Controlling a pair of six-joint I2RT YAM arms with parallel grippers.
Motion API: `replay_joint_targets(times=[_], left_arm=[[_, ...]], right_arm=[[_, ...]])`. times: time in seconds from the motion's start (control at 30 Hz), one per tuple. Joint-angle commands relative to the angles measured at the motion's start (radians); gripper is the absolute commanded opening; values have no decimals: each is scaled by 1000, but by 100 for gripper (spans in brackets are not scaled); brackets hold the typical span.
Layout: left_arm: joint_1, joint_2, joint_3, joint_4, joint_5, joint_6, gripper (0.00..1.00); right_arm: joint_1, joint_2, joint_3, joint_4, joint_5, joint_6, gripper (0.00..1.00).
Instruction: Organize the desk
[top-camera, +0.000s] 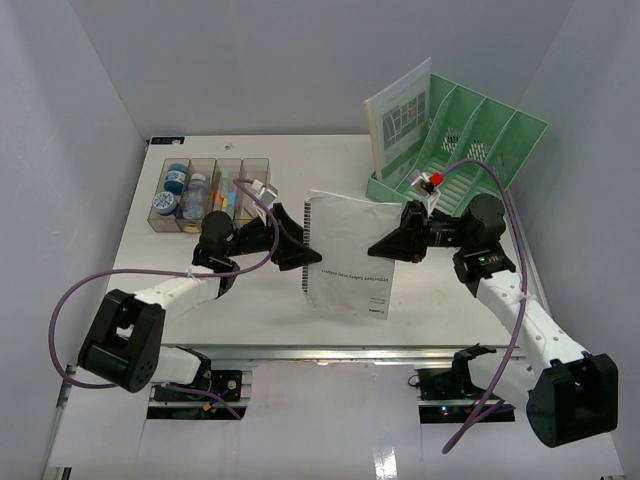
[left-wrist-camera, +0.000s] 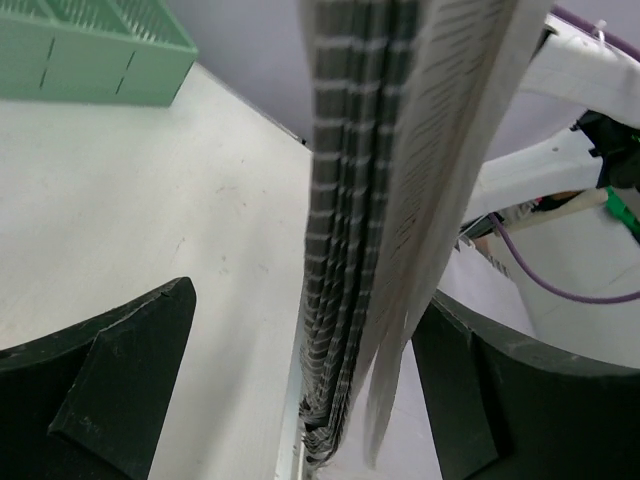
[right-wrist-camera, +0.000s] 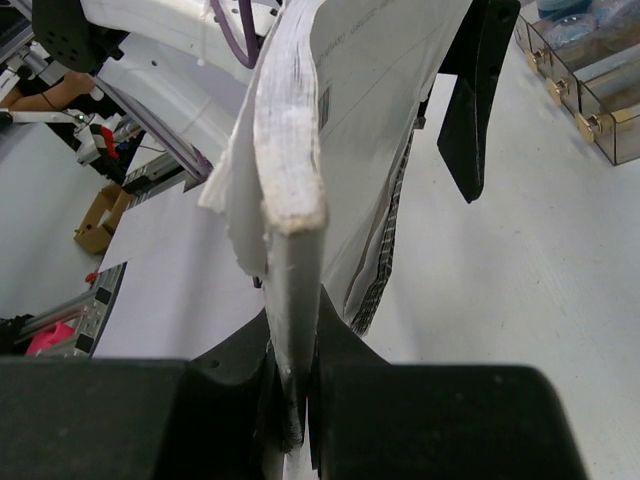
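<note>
A white booklet (top-camera: 350, 265) hangs upright above the middle of the white desk (top-camera: 330, 160). My right gripper (top-camera: 387, 247) is shut on the booklet's right edge; in the right wrist view (right-wrist-camera: 293, 355) the jaws pinch the thick edge of the booklet (right-wrist-camera: 290, 150). My left gripper (top-camera: 310, 245) is open at the booklet's left edge. In the left wrist view (left-wrist-camera: 305, 300) its two black fingers (left-wrist-camera: 110, 390) stand on either side of the booklet's pages (left-wrist-camera: 370, 200) with gaps on both sides. The loose pages fan out a little.
A green four-slot file rack (top-camera: 480, 135) stands at the back right with a booklet (top-camera: 400, 115) in its left slot. A clear four-compartment tray (top-camera: 210, 195) with bottles and small items sits at the back left. The metal rail (top-camera: 320, 352) runs along the front edge.
</note>
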Motion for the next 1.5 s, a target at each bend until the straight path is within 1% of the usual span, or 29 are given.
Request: replay_joint_targets(times=[0.0, 0.1, 0.17, 0.23, 0.3, 0.33, 0.37, 0.43, 0.47, 0.5, 0.53, 0.57, 0.63, 0.67, 0.7, 0.73, 0.77, 0.8, 0.87, 0.9, 0.93, 0.97, 1.0, 1.07, 1.17, 1.27, 1.33, 1.4, 1.47], left_arm=[[-15, 50, -2, 454, 124, -147, 96], [-40, 105, 28, 565, 179, -300, 87], [-62, 137, 54, 585, 207, -322, 78], [-80, 142, 63, 577, 207, -318, 63], [-92, 139, 78, 560, 200, -309, 49], [-96, 132, 88, 540, 195, -298, 35], [-96, 131, 88, 519, 195, -286, 26], [-104, 97, 107, 442, 167, -219, 10], [-107, 75, 115, 384, 149, -144, 4], [-115, 43, 129, 280, 119, -86, 2], [-122, 13, 143, 183, 89, -22, 0], [-128, -13, 157, 94, 56, 50, 0], [-131, -44, 170, -39, 3, 153, 0], [-132, -68, 179, -107, -54, 182, 0], [-132, -89, 188, -171, -124, 220, 0], [-134, -109, 197, -229, -204, 264, 0], [-138, -128, 203, -280, -316, 309, 0], [-150, -139, 203, -299, -403, 337, 0], [-167, -140, 195, -237, -551, 349, 0], [-179, -128, 200, -205, -597, 348, 0], [-193, -110, 211, -180, -627, 345, 0], [-209, -84, 232, -155, -657, 351, 0], [-226, -53, 257, -131, -688, 361, 0], [-260, 33, 339, -119, -727, 386, 0], [-306, 195, 503, -129, -741, 433, 0], [-332, 342, 669, -153, -754, 491, 0], [-344, 406, 746, -182, -772, 529, 0], [-351, 513, 875, -201, -797, 569, 0], [-356, 600, 985, -242, -815, 599, 0]], right_arm=[[3, -33, 6, 107, -40, 24, 8], [3, -24, 14, 101, -38, 5, 8], [3, -14, 31, 88, -35, -11, 8], [4, -6, 51, 47, -29, -48, 8], [3, -2, 88, -80, 2, -158, 8], [3, -2, 111, -165, 23, -235, 8], [3, -2, 113, -172, 37, -283, 8], [3, -2, 147, -303, 63, -368, 8], [3, -3, 157, -347, 78, -410, 11], [3, -4, 170, -398, 96, -461, 21], [3, -7, 181, -444, 116, -510, 29], [3, -13, 188, -483, 137, -556, 35], [3, -34, 200, -567, 197, -664, 65], [3, -44, 210, -594, 276, -702, 82], [3, -58, 219, -617, 374, -741, 89], [3, -74, 226, -638, 483, -780, 90], [3, -93, 229, -652, 616, -813, 90], [2, -120, 226, -652, 705, -833, 90], [0, -170, 186, -623, 939, -854, 90], [-2, -208, 157, -597, 1047, -841, 90], [-4, -257, 123, -566, 1142, -812, 90], [-9, -292, 81, -539, 1183, -816, 90], [-15, -321, 35, -514, 1194, -840, 90], [-27, -360, 2, -512, 1189, -824, 90], [-64, -416, -89, -518, 1150, -819, 90], [-118, -467, -171, -519, 1072, -838, 90], [-152, -481, -203, -515, 1025, -838, 90], [-187, -493, -241, -511, 997, -836, 90], [-206, -503, -243, -511, 970, -825, 90]])
